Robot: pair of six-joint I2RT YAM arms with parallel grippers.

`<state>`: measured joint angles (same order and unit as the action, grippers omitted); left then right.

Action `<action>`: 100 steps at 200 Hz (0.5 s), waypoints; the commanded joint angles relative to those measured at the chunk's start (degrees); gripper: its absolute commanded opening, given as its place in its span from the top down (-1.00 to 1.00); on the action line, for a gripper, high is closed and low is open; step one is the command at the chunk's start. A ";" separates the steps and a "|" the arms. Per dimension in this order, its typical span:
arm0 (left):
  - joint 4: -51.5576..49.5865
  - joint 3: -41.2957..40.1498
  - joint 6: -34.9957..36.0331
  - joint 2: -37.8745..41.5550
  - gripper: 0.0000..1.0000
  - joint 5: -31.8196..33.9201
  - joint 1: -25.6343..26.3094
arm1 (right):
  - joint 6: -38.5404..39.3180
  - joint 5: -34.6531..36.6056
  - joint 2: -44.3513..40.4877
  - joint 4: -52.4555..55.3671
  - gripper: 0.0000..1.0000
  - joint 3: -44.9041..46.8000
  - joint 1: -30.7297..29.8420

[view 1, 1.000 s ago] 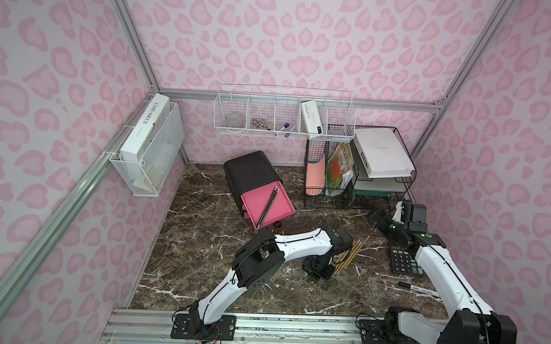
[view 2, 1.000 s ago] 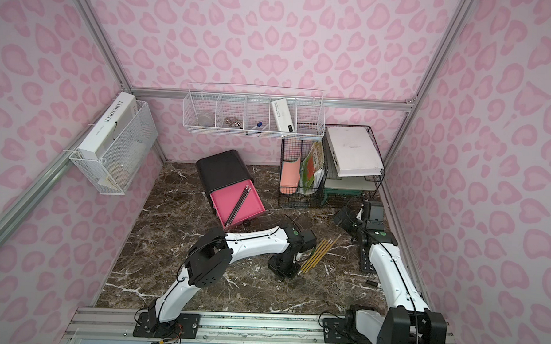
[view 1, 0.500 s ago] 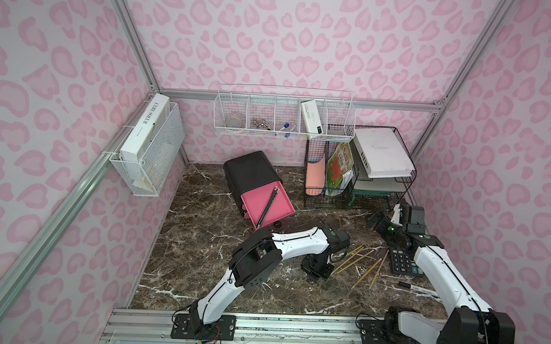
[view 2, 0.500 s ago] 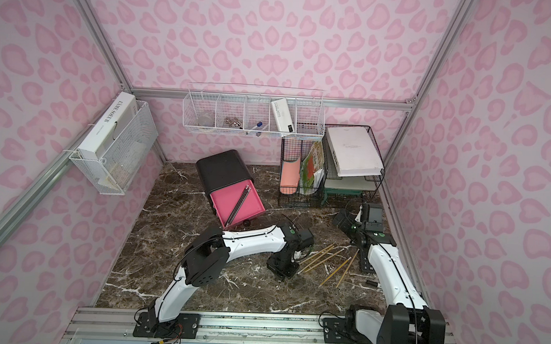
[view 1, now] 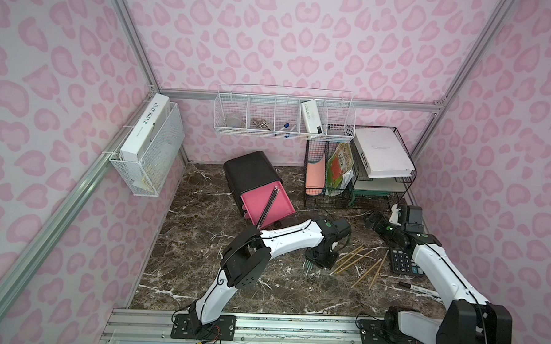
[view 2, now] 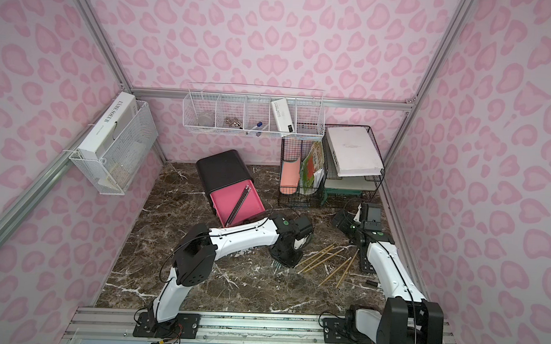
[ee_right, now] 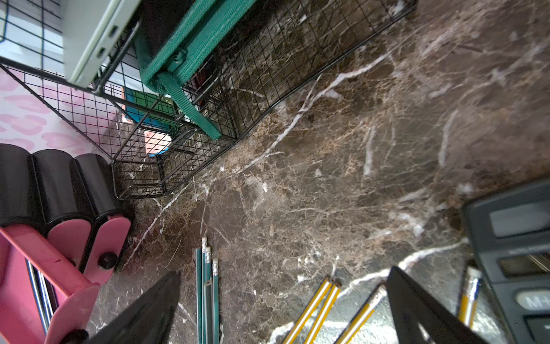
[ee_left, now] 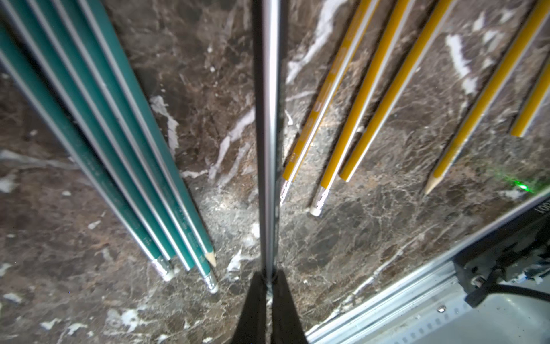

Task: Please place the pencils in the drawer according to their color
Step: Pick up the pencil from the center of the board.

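lying in the open pink drawer [view 1: 253, 207] are two dark grey pencils [view 1: 268, 207]; left hand [ee_left: 268, 280] pinches a third dark grey pencil [ee_left: 268, 134], right hand [ee_right: 282, 278] spread.

Bright even light, wrist views perhaps blurred

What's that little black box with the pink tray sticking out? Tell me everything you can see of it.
It is a small desktop drawer cabinet with a rounded, glossy black shell, plastic by its look, and three stacked pink drawers; a round black knob shows on a closed one. It stands angled on the brown marble tabletop near the back wall. The top drawer is pulled out, with two dark pencils lying slanted inside. Nothing else is seen touching it.
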<state>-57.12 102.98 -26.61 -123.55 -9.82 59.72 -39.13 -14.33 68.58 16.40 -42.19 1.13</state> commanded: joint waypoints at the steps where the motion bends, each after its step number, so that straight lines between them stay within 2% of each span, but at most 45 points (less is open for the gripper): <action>1: -2.06 0.84 0.92 2.47 1.00 1.43 -0.68 | -0.57 -0.89 0.30 -0.91 -0.99 0.09 -0.07; 46: -5.36 1.23 2.75 8.54 1.00 4.20 -5.11 | -0.92 -2.37 1.07 -1.37 -0.99 -0.54 -0.07; 100: -10.01 -1.59 7.12 15.94 1.00 8.76 -13.55 | -2.96 -4.31 1.71 -3.45 -0.99 -1.04 -2.51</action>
<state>-63.05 102.54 -22.48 -110.02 -4.16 48.93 -40.58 -17.34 70.08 15.18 -42.52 -0.03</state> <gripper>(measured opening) 0.067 0.996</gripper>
